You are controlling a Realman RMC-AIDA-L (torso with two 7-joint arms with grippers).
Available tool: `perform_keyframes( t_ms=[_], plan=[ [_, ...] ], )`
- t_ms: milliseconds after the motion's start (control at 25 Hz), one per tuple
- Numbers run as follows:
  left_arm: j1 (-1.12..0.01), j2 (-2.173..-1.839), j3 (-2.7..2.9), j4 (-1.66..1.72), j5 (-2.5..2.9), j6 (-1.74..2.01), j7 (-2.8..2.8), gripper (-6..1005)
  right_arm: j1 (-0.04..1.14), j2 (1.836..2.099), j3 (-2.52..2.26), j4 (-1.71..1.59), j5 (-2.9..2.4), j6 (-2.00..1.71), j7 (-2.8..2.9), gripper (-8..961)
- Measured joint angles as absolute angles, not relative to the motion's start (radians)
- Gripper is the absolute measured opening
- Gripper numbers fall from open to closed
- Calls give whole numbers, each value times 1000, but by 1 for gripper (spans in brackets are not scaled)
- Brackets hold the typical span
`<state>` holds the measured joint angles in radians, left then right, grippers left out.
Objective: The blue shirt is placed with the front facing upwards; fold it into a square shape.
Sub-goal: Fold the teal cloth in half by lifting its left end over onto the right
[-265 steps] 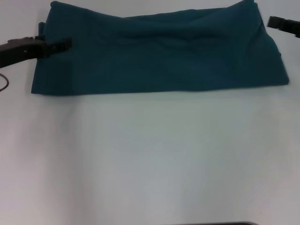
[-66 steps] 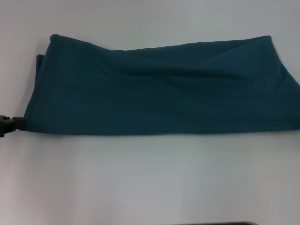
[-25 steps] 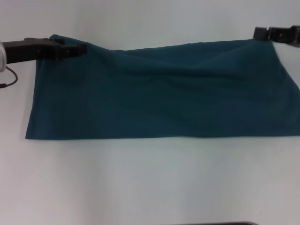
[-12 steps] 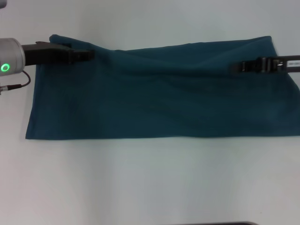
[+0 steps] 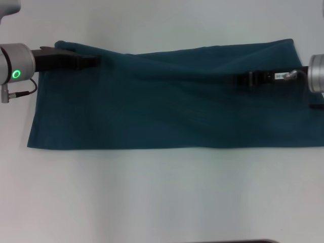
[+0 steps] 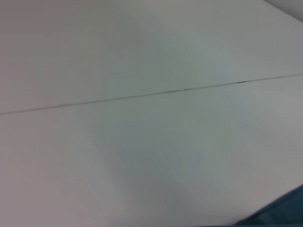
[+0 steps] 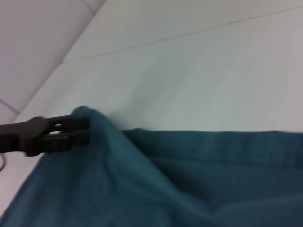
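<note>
The blue shirt (image 5: pixel 167 106) lies on the white table (image 5: pixel 162 192) as a long, flat band running left to right, with no lettering or collar showing. My left gripper (image 5: pixel 92 62) reaches in from the left at the band's far left corner, over the cloth. The right wrist view shows that same gripper (image 7: pixel 85 131) beside a raised hump of the shirt (image 7: pixel 189 179). My right gripper (image 5: pixel 239 79) comes in from the right and sits over the band's right half. A sliver of the shirt (image 6: pixel 284 215) shows in the left wrist view.
The white table has a thin seam line (image 6: pixel 151 93) across it. A dark edge (image 5: pixel 233 241) shows at the very front of the head view.
My right gripper has moved further left over the shirt, from its far right corner toward the middle. The left gripper has come down and shifted a little sideways. The shirt lies nearer the front of the table than before.
</note>
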<state>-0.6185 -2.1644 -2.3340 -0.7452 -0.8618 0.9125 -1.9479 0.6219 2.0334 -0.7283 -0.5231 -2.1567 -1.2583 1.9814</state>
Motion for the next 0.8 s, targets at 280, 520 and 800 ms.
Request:
perform_keyframes(
  t_ms=[280,520,800],
  plan=[
    [-619,-2164,-2323,-744,-862,912,-1957,796,658,2082,-759,-517,-2156,-1114,1962,19],
    [-616,-2164,-2322,-744,-858,907,-1957,795,699,2092,-762,-477,-2145,-987,1938,23],
    [-607,-2163,-2325,-744,-858,901,-1954,797,723,2095,-762,-442,-2086,-874,1884,29]
  ],
)
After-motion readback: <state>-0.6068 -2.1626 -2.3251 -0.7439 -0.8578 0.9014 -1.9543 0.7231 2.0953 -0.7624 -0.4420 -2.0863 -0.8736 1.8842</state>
